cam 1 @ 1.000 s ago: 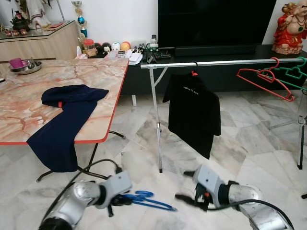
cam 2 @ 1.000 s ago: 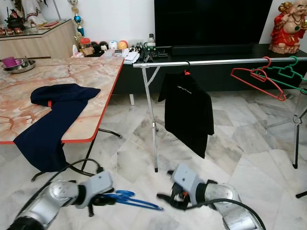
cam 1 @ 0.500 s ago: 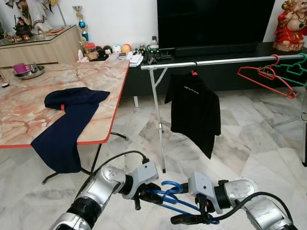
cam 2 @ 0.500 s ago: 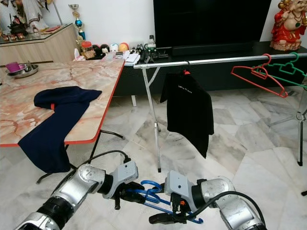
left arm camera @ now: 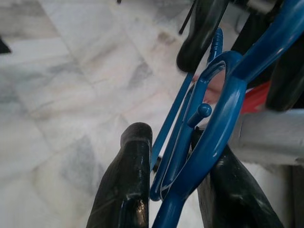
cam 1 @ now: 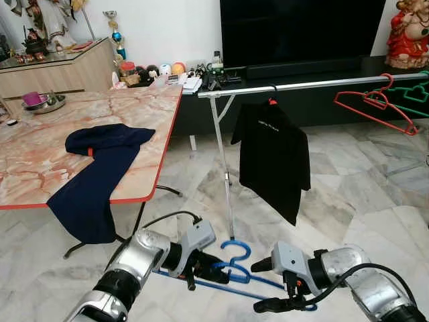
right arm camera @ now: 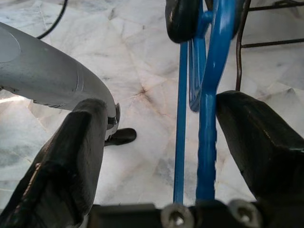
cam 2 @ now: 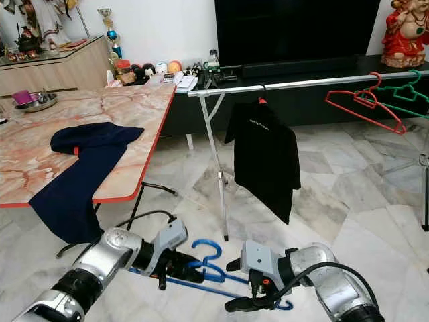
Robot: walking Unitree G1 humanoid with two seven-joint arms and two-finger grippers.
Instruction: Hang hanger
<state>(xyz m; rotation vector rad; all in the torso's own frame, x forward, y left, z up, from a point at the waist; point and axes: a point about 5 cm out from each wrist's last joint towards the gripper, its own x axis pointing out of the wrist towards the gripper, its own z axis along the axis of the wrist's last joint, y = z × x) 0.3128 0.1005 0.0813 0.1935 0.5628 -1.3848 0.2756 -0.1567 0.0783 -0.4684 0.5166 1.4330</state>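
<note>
I have the blue hanger (cam 1: 231, 268) low in front of me, well below the silver rail (cam 1: 315, 84) and nearer me than the foot of its upright. Its long axis runs across me, from the left gripper (cam 1: 198, 262) toward the right gripper (cam 1: 285, 298), with the hook curling upward from the middle, roughly in line with the rail's upright. The left fingers (left arm camera: 126, 190) are clamped on the hanger close to the hook's neck. In the right wrist view the right fingers (right arm camera: 71, 161) stand wide apart, one pad against the hanger's bar, so I judge that side as not yet gripping. The left arm is the one carrying it, elbow bent, forearm reaching forward and inward; the right forearm comes in from the other side, wrist turned in.

The rail lies up and ahead of the hook. A black shirt (cam 1: 271, 157) hangs at the rail's near end, with red (cam 1: 372, 107) and green hangers (cam 1: 414, 94) at the far end, so free rail lies between them.
</note>
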